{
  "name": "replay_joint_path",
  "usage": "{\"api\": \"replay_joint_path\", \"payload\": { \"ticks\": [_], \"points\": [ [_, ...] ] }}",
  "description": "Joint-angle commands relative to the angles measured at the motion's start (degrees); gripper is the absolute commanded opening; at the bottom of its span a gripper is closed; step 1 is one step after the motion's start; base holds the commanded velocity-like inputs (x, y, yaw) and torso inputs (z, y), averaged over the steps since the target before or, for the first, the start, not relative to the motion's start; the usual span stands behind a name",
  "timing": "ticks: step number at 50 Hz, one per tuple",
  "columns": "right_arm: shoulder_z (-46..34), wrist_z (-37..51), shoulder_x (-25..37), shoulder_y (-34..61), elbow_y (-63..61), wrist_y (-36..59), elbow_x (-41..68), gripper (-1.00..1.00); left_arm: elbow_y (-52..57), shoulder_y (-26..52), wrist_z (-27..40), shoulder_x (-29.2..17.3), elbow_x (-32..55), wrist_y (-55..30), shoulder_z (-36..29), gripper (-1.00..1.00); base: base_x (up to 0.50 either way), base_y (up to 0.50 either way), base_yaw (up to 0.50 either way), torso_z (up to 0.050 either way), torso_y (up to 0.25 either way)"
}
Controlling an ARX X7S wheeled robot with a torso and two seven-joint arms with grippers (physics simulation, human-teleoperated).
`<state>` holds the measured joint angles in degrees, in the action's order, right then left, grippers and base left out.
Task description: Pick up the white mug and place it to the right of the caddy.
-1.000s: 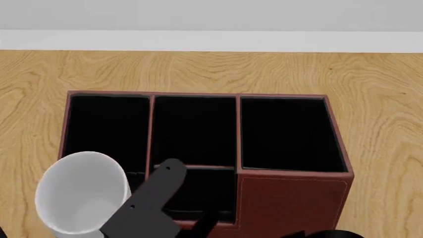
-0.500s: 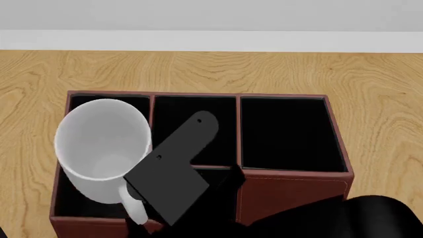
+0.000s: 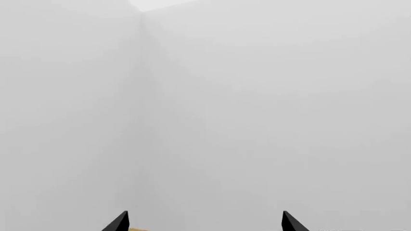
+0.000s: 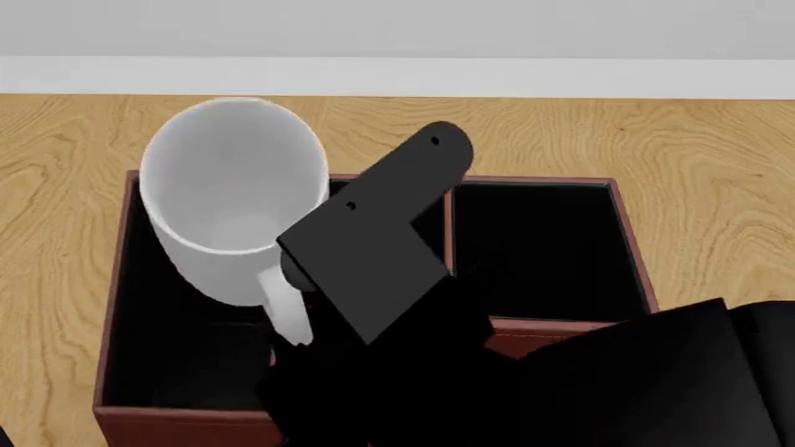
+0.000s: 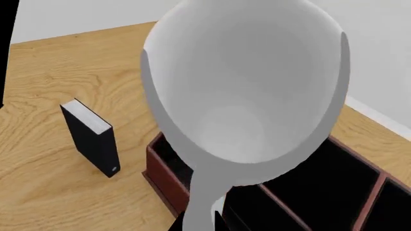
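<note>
Mug [image 4: 230, 191], plain white with a loop handle, held in the air above the left-hand compartments of the caddy [image 4: 627, 244], mouth turned up toward the head camera. Its handle [image 4: 286, 307] points toward the near edge of the worktop [image 4: 695, 168] and meets the right claw [image 4: 298, 279], whose flat black plate slants up and to the right across the middle compartments. The claw grips the mug at the handle; the fingertips themselves are hidden behind the plate and the mug wall, so how far apart they stand cannot be read. The dark bulk of the right arm fills the lower right of the head view and covers the caddy's near right corner.

Caddy: red-brown box with black-lined compartments, standing on the wood-grain worktop, its long side parallel to the far edge, where a pale wall rises.

Right wrist view: the mug's hollow [image 5: 247, 91] fills most of the picture, handle running down toward the camera, with the caddy's corner [image 5: 168, 178] below it. A small black book [image 5: 92, 137] stands upright on the worktop, near that corner but apart from it.

Left wrist view: only pale walls, with the two dark tips of the left claw [image 3: 204, 222] set wide apart and nothing between them.
</note>
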<state>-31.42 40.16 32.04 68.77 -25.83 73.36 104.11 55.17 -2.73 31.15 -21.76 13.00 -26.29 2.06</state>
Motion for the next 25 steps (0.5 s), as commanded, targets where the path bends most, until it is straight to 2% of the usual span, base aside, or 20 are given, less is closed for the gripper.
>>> {"api": "replay_joint_path", "payload": {
  "ticks": [1, 25],
  "points": [
    [0.6, 2.1, 1.7, 3.3, 1.4, -0.1, 2.1, -1.0, -0.1, 0.3, 0.3, -0.3, 0.4, -0.1, -0.4, 1.0, 0.0, 0.0, 0.0, 0.0, 0.0],
    [0.2, 5.0, 4.3, 7.2, 3.9, -0.7, 4.3, -1.0, -0.6, 0.1, 0.6, -1.0, 1.0, 0.4, -1.2, 1.0, 0.0, 0.0, 0.0, 0.0, 0.0]
  ]
}}
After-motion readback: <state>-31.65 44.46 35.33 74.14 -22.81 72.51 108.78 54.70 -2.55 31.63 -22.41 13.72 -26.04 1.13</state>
